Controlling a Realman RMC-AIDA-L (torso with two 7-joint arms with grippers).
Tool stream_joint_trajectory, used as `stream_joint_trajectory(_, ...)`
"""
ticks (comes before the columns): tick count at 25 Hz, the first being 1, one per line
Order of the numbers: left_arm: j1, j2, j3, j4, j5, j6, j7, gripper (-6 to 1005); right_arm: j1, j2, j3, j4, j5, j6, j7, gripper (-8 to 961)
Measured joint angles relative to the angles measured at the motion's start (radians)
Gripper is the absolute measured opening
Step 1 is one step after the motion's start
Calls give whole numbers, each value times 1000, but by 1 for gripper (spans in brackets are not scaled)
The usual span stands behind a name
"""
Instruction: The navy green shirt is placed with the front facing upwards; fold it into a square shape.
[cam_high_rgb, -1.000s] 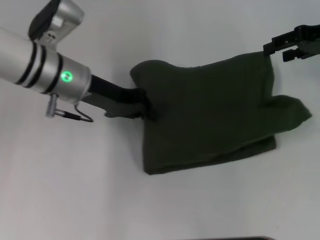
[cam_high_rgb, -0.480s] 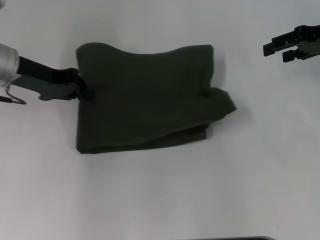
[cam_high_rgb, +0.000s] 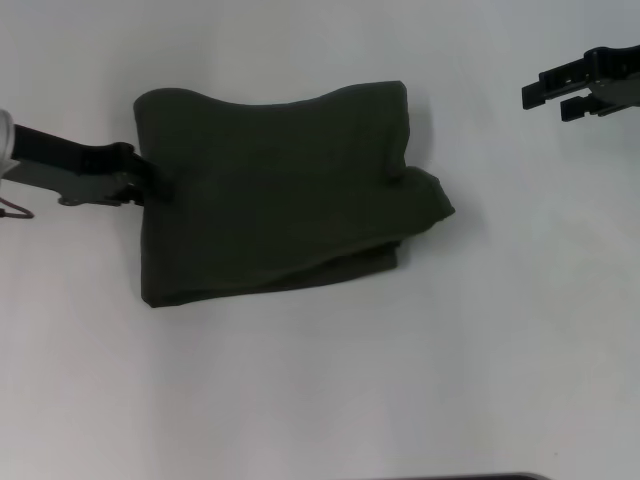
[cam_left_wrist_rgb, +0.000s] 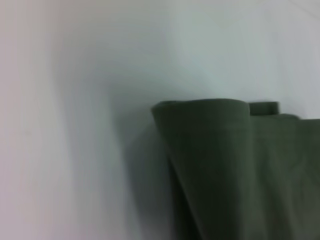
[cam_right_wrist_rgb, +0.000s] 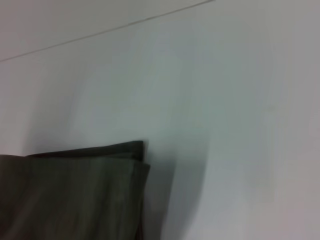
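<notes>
In the head view the navy green shirt (cam_high_rgb: 275, 190) lies on the white table (cam_high_rgb: 320, 390), left of centre, already gathered into a thick, roughly rectangular bundle with a small lobe of cloth sticking out at its right edge and the lower layers peeking from under the front hem. No lettering or collar shows, so the printed side seems to be folded inward. The left gripper (cam_high_rgb: 135, 178) reaches in from the left and meets the bundle's left edge, clenched on the navy green shirt as far as this view lets one judge; holding that edge would let the arm drag or square up the bundle, which looks like the step in hand. The right gripper (cam_high_rgb: 548, 96) hovers near the far right, well apart from the cloth, its two fingers parted and holding nothing, probably kept clear so the left arm can work alone. The left wrist view adds what the head view cannot: a close look at a rounded, rolled fold of the shirt's edge (cam_left_wrist_rgb: 210, 130) against the table, with stacked layers below, though none of that arm's own fingers. The right wrist view shows a different corner of the shirt (cam_right_wrist_rgb: 100, 170), two flat layers lying one on the other, and bare table beyond it.
</notes>
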Motion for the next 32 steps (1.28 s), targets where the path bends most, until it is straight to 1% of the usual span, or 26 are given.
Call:
stream_joint_trajectory(2, 5, 5, -25, -10, 24, -13, -23, 176, 4, 1, 0, 0, 0, 1, 0, 760)
stream_joint_trajectory(3, 11, 11, -51, -27, 32, -17, -37, 203, 6, 1, 0, 0, 0, 2, 0, 760)
stream_joint_trajectory(6, 44, 19, -167, -110, 33, 9, -49, 285, 10, 1, 0, 0, 0, 6, 0, 759)
stream_joint_trajectory(8, 73, 8, -266, -186, 21, 55, -40, 339, 13, 1, 0, 0, 0, 6, 0, 759)
stream_joint_trajectory(10, 96, -9, -329, -238, -19, 122, -12, 393, 14, 2, 0, 0, 1, 7, 0, 758)
stream_joint_trajectory(11, 102, -13, -339, -246, -42, 147, 1, 443, 15, 2, 0, 1, 4, 8, 0, 757)
stream_joint_trajectory(14, 120, -32, -347, -250, -123, 240, 33, 592, 20, 3, 0, 11, 33, 8, 1, 756)
stream_joint_trajectory(15, 123, -46, -347, -252, -150, 275, 43, 642, 24, 4, -1, 17, 47, 8, 1, 755)
stream_joint_trajectory(17, 128, -79, -347, -262, -210, 339, 69, 709, 35, 6, -2, 31, 69, 9, 6, 754)
stream_joint_trajectory(18, 129, -90, -347, -264, -232, 356, 79, 742, 43, 8, -1, 41, 77, 16, 13, 754)
stream_joint_trajectory(19, 129, -111, -344, -265, -261, 380, 90, 775, 54, 11, 0, 54, 81, 28, 24, 753)
stream_joint_trajectory(20, 127, -120, -342, -265, -276, 391, 96, 809, 65, 15, 0, 69, 84, 46, 34, 753)
stream_joint_trajectory(21, 124, -136, -339, -264, -288, 401, 100, 842, 76, 19, -2, 79, 87, 57, 40, 752)
stream_joint_trajectory(22, 121, -144, -337, -263, -294, 406, 103, 864, 90, 28, -4, 98, 89, 85, 46, 752)
stream_joint_trajectory(23, 117, -153, -336, -263, -298, 406, 104, 886, 115, 45, -8, 127, 90, 139, 51, 751)
stream_joint_trajectory(24, 115, -160, -334, -263, -301, 407, 104, 908, 115, 45, -8, 127, 90, 139, 51, 751)
stream_joint_trajectory(26, 110, -166, -335, -264, -316, 404, 105, 952, 139, 64, -28, 159, 85, 201, 53, 750)
stream_joint_trajectory(29, 107, -162, -344, -260, -345, 395, 105, 952, 171, 83, -85, 216, 80, 277, 54, 749)
stream_joint_trajectory(32, 110, -159, -351, -259, -374, 385, 105, 951, 190, 98, -143, 251, 80, 307, 54, 748)
